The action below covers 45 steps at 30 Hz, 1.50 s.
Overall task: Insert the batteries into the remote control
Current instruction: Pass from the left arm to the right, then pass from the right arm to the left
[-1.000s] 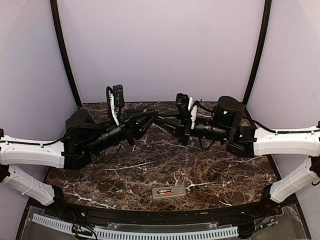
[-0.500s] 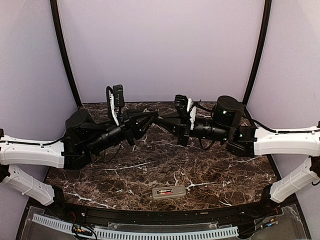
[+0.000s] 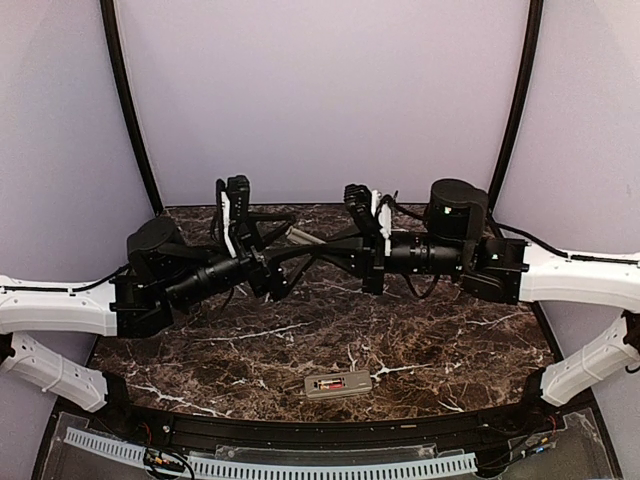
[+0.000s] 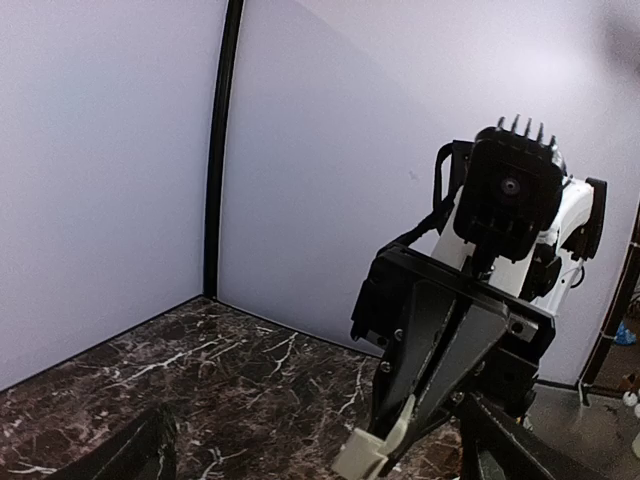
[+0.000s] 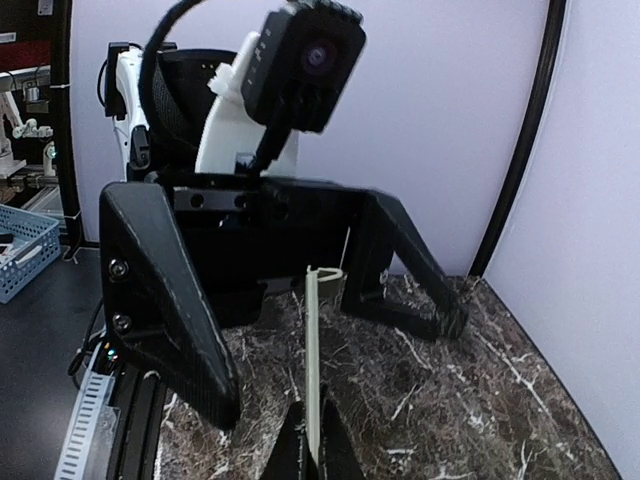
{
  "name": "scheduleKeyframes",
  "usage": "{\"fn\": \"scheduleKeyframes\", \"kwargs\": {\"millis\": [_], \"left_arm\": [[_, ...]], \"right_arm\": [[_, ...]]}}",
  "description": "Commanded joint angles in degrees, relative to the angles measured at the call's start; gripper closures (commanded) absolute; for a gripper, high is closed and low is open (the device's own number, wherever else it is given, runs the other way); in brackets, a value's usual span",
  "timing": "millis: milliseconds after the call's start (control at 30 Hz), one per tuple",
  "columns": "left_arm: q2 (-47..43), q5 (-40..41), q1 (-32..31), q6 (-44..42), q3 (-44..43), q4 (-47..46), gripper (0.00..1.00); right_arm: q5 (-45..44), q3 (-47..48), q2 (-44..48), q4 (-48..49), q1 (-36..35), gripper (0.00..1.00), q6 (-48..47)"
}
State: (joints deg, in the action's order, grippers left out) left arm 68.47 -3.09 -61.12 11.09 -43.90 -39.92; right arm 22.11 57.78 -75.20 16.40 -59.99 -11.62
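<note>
Top external view: remote [image 3: 338, 384] lies at 6 o'clock on the surface [image 3: 450, 345], red battery [image 3: 326, 383] in its open back. Right gripper [image 5: 310, 455] pinches a thin pale strip [image 5: 312, 350]; left gripper [image 5: 342, 370] spread wide around it

No readable text from where I'm standing. The remote control [image 3: 338, 384] on the table [image 3: 450, 350] sits too small for any button or display markings to resolve. Nothing legible elsewhere either.
</note>
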Motion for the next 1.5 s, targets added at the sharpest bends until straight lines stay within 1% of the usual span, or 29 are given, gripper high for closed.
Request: {"fn": "scheduleKeyframes", "kwargs": {"millis": [0, 100, 133, 167, 233, 333, 467, 533, 667, 767, 800, 867, 900, 1000, 1033, 1100, 1267, 1467], "left_arm": [[-8.1, 2.2, 0.2, -20.1, -1.3, 11.4, 0.01], [-11.9, 0.5, 0.1, -28.2, -1.5, 22.0, 0.02], [-13.4, -0.2, 0.0, -31.9, -1.9, 24.5, 0.04], [-13.9, -1.1, -0.1, -33.3, -2.2, 29.3, 0.05], [-14.8, -0.9, -0.8, -37.4, -3.0, 35.2, 0.09], [-12.8, 1.0, -3.1, -44.3, -5.0, 43.2, 0.16], [-7.2, 4.5, -6.0, -51.1, -7.9, 47.7, 0.21], [-5.3, 2.4, -6.3, -52.4, -8.5, 48.1, 0.21], [-2.0, -3.2, -6.4, -52.9, -7.8, 47.4, 0.16], [1.6, -3.3, -6.5, -51.1, -7.9, 46.5, 0.17], [2.1, -1.9, -6.5, -50.0, -7.7, 44.0, 0.18], [3.3, 0.5, -6.6, -48.5, -7.0, 40.7, 0.23], [4.2, 0.8, -6.6, -48.1, -7.2, 40.4, 0.27], [6.3, 1.1, -6.6, -47.5, -8.1, 40.5, 0.34], [7.2, 1.3, -6.6, -46.9, -8.5, 40.7, 0.39], [8.2, 1.4, -6.6, -46.3, -9.0, 41.3, 0.44], [9.5, 1.6, -6.6, -45.6, -9.7, 41.9, 0.46], [9.4, 1.9, -6.6, -45.0, -10.0, 41.0, 0.58]], "right_arm": [[4.6, 4.5, 1.5, -15.6, 1.5, 1.00, 8.3], [11.0, 7.6, -0.6, -27.2, 5.2, 1.00, 15.7], [13.8, 8.5, -2.0, -31.0, 6.4, 1.00, 17.7], [16.4, 9.3, -4.1, -35.2, 7.3, 1.00, 19.7], [20.0, 10.5, -6.6, -40.5, 8.5, 1.00, 22.8], [22.7, 12.0, -11.2, -45.5, 9.0, 1.00, 26.0], [27.6, 12.1, -14.5, -45.3, 9.3, 1.00, 30.4], [28.8, 11.5, -15.3, -44.1, 9.4, 1.00, 32.4], [31.7, 9.7, -16.9, -40.6, 9.6, 1.00, 35.7], [33.2, 8.6, -17.8, -38.9, 9.5, 1.00, 36.9], [33.7, 8.3, -17.9, -38.3, 9.5, 1.00, 37.2], [34.3, 8.1, -18.2, -37.5, 9.5, 1.00, 37.5], [34.4, 8.1, -18.3, -37.5, 9.5, 1.00, 37.5], [34.5, 8.6, -18.8, -38.0, 9.5, 1.00, 36.9], [34.6, 8.6, -18.9, -38.0, 9.6, 1.00, 36.8], [34.6, 8.7, -18.8, -38.0, 9.5, 1.00, 36.8], [34.9, 8.9, -18.9, -37.8, 9.5, 1.00, 36.8], [34.8, 9.1, -19.0, -38.1, 9.5, 1.00, 36.6]]}}
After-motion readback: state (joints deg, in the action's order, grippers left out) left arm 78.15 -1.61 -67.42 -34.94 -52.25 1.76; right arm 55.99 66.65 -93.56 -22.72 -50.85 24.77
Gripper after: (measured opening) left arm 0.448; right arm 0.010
